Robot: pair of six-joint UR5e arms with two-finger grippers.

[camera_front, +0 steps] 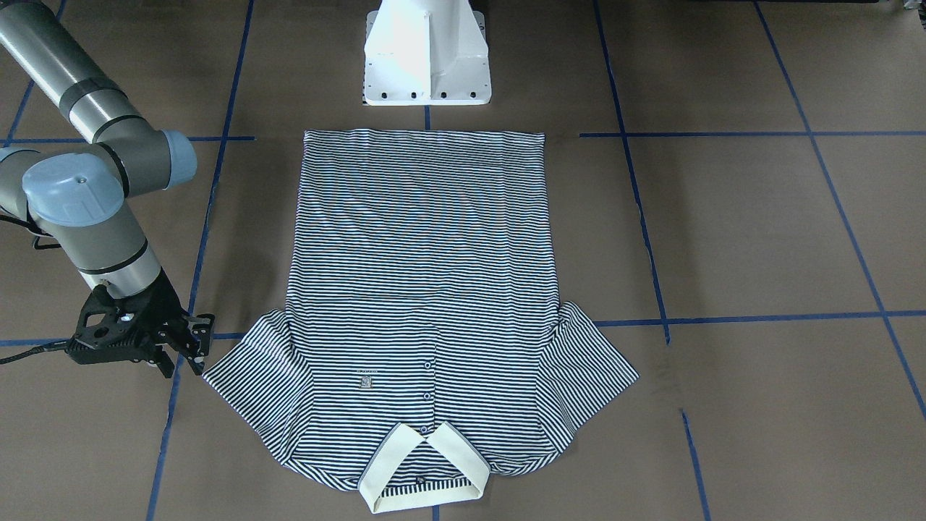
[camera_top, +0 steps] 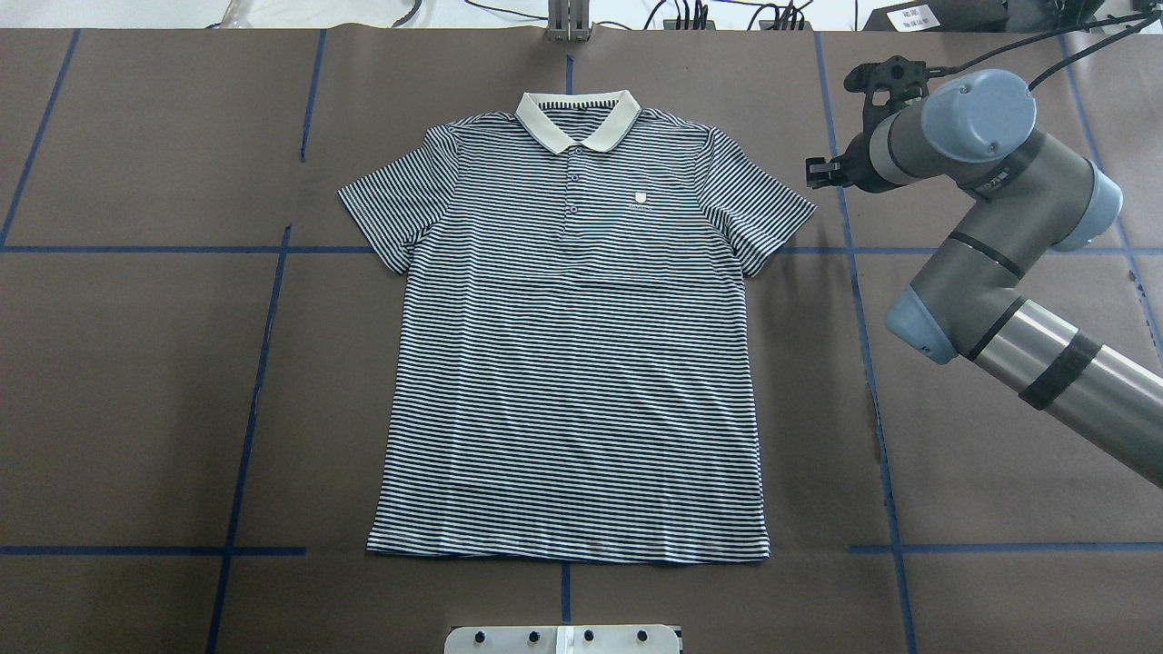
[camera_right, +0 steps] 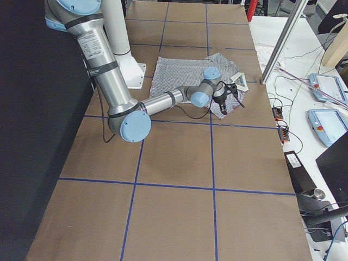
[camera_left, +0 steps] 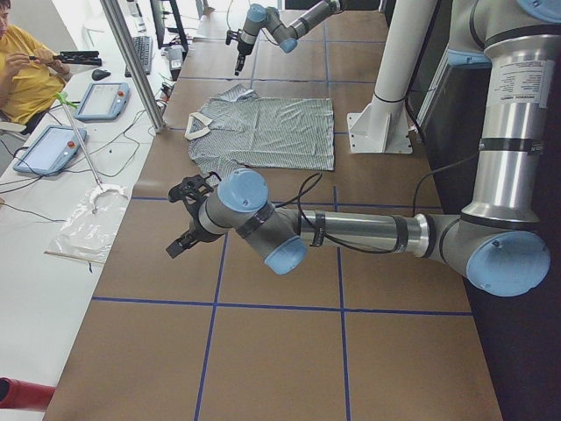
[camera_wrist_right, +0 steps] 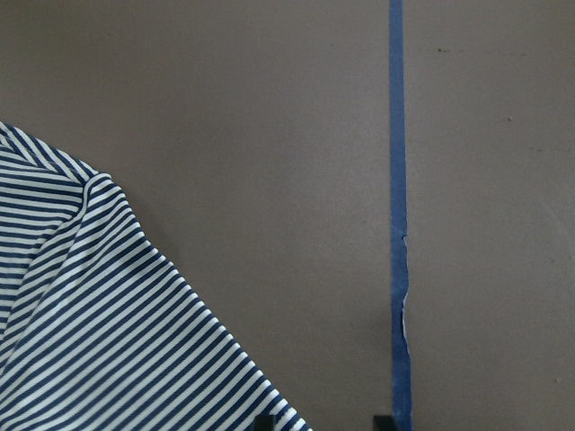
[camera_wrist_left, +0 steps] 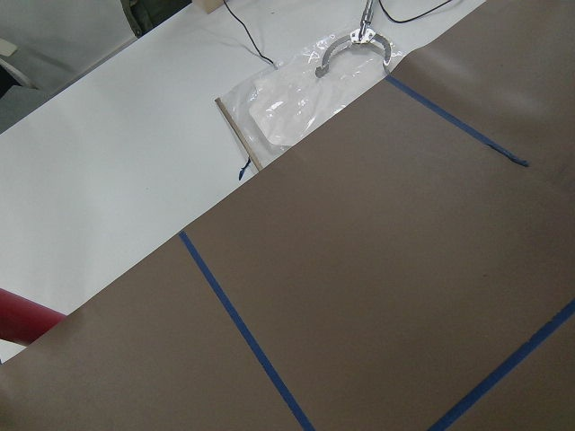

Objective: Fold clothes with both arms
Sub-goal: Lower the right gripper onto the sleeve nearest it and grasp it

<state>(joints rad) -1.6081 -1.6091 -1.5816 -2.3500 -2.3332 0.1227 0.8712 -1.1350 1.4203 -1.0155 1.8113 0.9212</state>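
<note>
**Front-facing view:** short-sleeved polo shirt, thin navy-and-white stripes, cream collar [camera_front: 423, 289], lying flat at the centre of the brown paper-covered table [camera_front: 738, 224], collar at 6 o'clock. The black two-finger right gripper [camera_front: 197, 344] sits just beside the sleeve tip, at its 9 o'clock.

**Overhead view:** no fold made (whole task outstanding).

**Left-side view:** black left gripper [camera_left: 178, 224] well apart from the shirt; opening cannot be told.

**Right wrist view:** fingers [camera_wrist_right: 384, 424] apart, holding nothing.

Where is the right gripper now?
Overhead view, right side: the right gripper is beside the shirt at its sleeve tip, by a blue tape line.
</note>
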